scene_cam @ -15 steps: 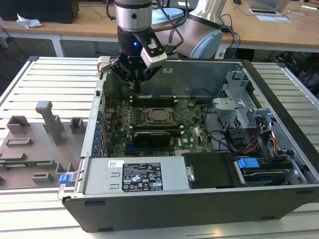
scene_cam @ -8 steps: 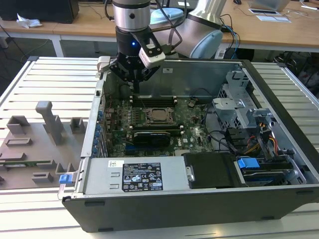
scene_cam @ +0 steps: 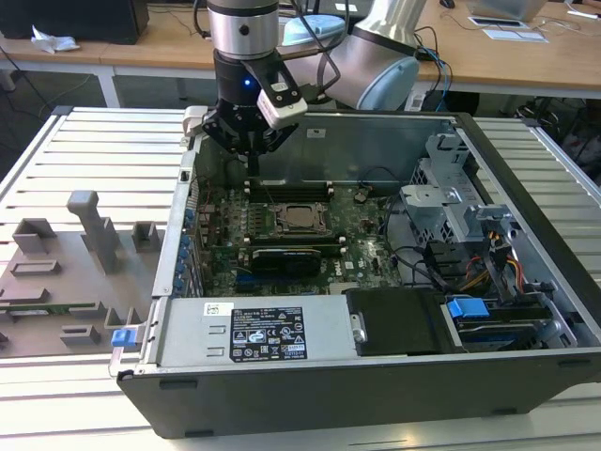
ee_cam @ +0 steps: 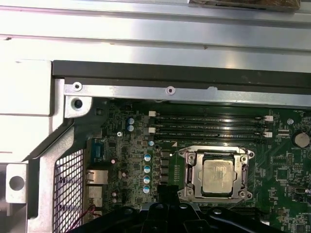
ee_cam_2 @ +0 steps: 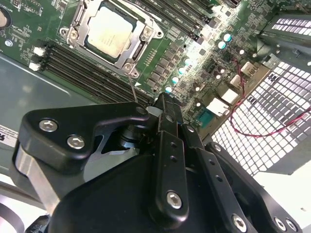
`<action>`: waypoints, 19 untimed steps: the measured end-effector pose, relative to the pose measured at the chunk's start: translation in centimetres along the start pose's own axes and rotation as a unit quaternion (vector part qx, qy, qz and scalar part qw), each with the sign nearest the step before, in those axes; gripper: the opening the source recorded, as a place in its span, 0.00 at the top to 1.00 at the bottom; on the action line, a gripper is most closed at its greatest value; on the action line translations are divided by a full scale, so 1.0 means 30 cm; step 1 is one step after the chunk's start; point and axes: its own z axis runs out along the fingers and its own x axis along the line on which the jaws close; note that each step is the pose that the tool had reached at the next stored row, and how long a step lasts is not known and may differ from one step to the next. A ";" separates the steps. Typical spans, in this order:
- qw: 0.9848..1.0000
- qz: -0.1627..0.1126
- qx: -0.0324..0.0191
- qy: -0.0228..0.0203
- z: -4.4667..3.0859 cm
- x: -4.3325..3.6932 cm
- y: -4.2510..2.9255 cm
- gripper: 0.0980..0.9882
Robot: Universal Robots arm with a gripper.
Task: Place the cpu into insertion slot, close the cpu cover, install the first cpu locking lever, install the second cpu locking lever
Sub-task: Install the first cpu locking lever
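Note:
The cpu [ee_cam_2: 111, 31] [ee_cam: 217, 175] [scene_cam: 300, 217] lies flat in the insertion slot [ee_cam: 183, 156], silver top up. The cpu cover [ee_cam_2: 146, 35] [ee_cam: 195, 171] lies down around it as a metal frame. A thin metal lever [ee_cam_2: 131, 86] rises from the socket's corner toward my fingertips; I cannot tell whether it touches them. My gripper [ee_cam_2: 165, 103] [scene_cam: 254, 167] [ee_cam: 166, 194] hangs above the board just beside the socket, near the case's back wall, its fingers shut together with nothing seen between them.
Memory slots [ee_cam: 209, 125] run along the socket's side. A black expansion card [scene_cam: 286, 256] lies on the socket's near side. The case wall [scene_cam: 376, 141], perforated rear panel [ee_cam_2: 272, 121], drive cage [scene_cam: 460, 207] and power supply [scene_cam: 263, 334] hem in the board. Grey fixtures [scene_cam: 94, 225] stand outside.

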 end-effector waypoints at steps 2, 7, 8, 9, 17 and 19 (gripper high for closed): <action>1.000 0.000 0.000 0.000 0.000 0.000 0.000 0.99; 1.000 0.000 0.000 0.000 0.000 0.001 0.000 0.99; 1.000 0.000 0.000 0.000 0.000 0.001 0.000 0.99; 1.000 0.000 0.000 0.000 0.000 0.001 0.000 0.99; 1.000 0.000 0.000 0.000 0.022 0.005 0.012 0.99; 1.000 0.000 0.000 0.000 0.026 0.005 0.021 0.99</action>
